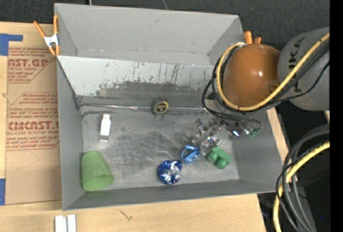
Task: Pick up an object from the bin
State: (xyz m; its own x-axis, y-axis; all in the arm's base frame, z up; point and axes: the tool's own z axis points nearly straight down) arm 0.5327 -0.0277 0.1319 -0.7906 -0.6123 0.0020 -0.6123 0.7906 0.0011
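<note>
Tool (208,136) half-hidden under orange cover (252,75); beside small green block (218,157)

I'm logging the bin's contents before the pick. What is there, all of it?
bin: one, grey metal, centre of view
cup: one, light green, floor's front left
small block: one, white, left, behind the cup
round piece: one, dark and brassy, at the back wall's foot
ball: one, shiny blue, front centre
small piece: one, shiny blue, right of the ball
chunky piece: one, dark green, front right
gripper: one, metallic, over the floor's right
wrist cover: one, orange
cables: yellow and black, round the cover
</note>
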